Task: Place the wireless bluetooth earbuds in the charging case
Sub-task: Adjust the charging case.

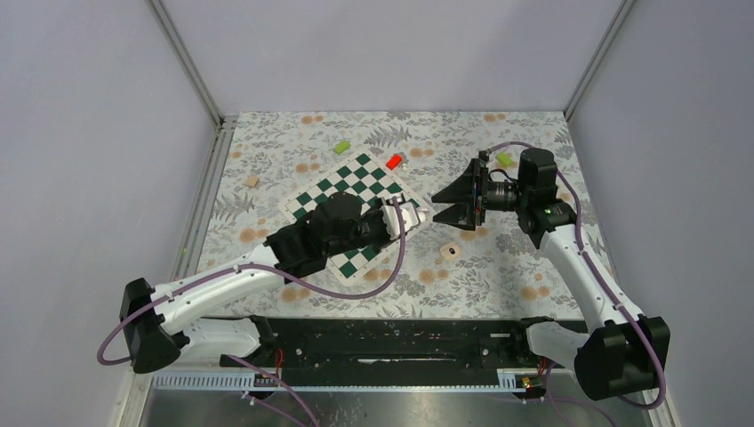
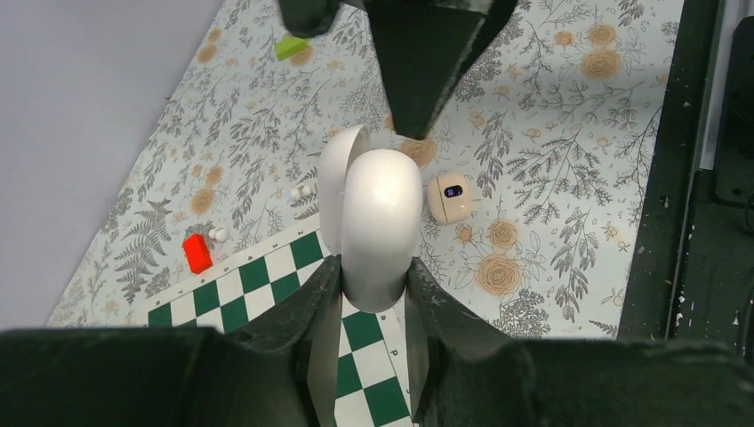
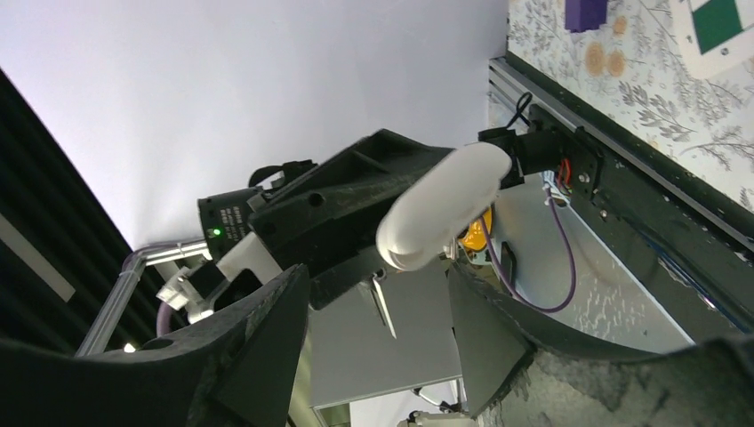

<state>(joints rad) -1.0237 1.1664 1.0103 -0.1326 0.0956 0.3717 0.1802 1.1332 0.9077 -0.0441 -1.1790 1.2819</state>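
My left gripper point(image 2: 373, 267) is shut on the lower end of the charging case point(image 2: 381, 209), a smooth white oval shell whose lid point(image 2: 336, 178) stands flipped open. The top view shows this held case point(image 1: 407, 213) above the right edge of the chessboard. My right gripper point(image 1: 434, 206) faces it from the right, open and a short way off, with nothing between its fingers; in the right wrist view the case point(image 3: 445, 205) shows just beyond the open right gripper point(image 3: 375, 276). Two tiny white earbuds lie on the mat, one point(image 2: 302, 191) left of the case and one point(image 2: 218, 235) beside a red block.
A small beige rounded piece point(image 1: 449, 252) with a dark little screen lies on the floral mat right of the chessboard point(image 1: 342, 191). A red block point(image 1: 394, 162), two green blocks point(image 1: 341, 146) point(image 1: 504, 159) and a tan block point(image 1: 252, 181) lie scattered. The black rail point(image 1: 391, 342) runs along the near edge.
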